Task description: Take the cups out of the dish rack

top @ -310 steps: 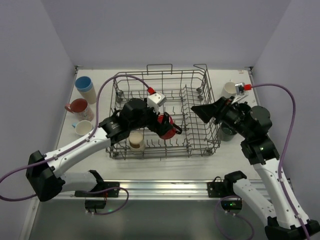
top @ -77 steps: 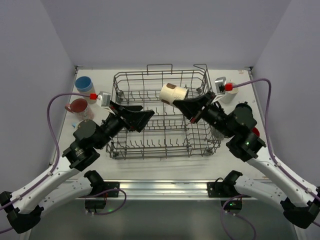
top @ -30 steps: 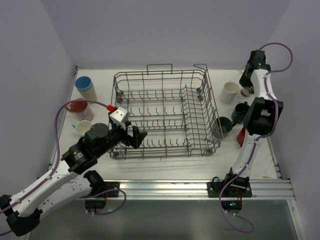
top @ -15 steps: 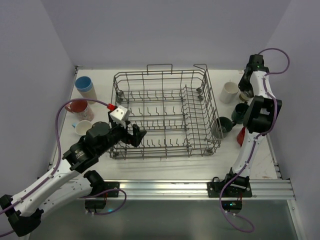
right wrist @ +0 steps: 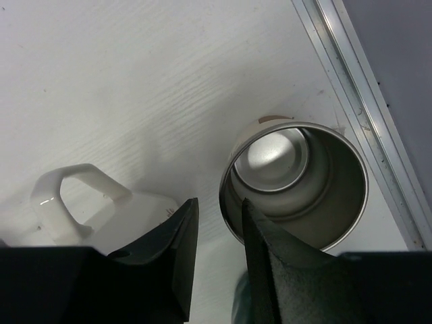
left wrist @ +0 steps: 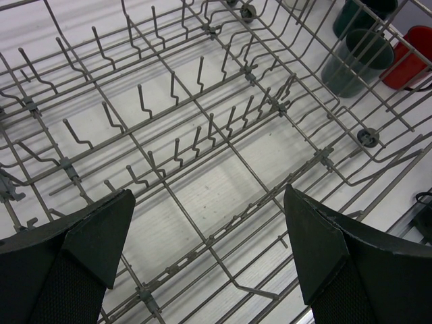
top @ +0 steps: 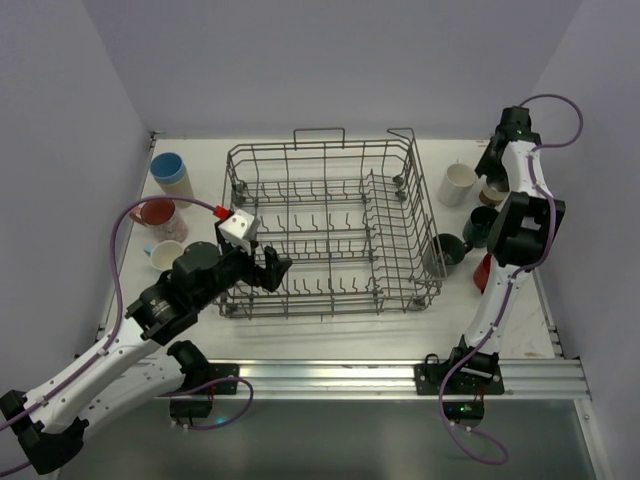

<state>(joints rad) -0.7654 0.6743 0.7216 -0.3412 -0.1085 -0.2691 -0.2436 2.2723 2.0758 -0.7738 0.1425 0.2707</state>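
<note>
White tabletop (top: 330,337) beneath me, pale lilac walls (top: 330,60) on three sides, aluminium rail (top: 330,376) along my near edge, even light.

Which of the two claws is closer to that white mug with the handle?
Right. The right gripper hangs just beside the white mug, over a neighbouring cup; the left gripper is far off, open above the dish rack.

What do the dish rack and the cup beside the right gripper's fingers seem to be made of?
Dish rack: thin grey metal wire, dull finish, seen in the bent rods and tines. Cup: its inside looks like brushed steel, with soft grey reflections; its outer wall is hardly visible.
</note>
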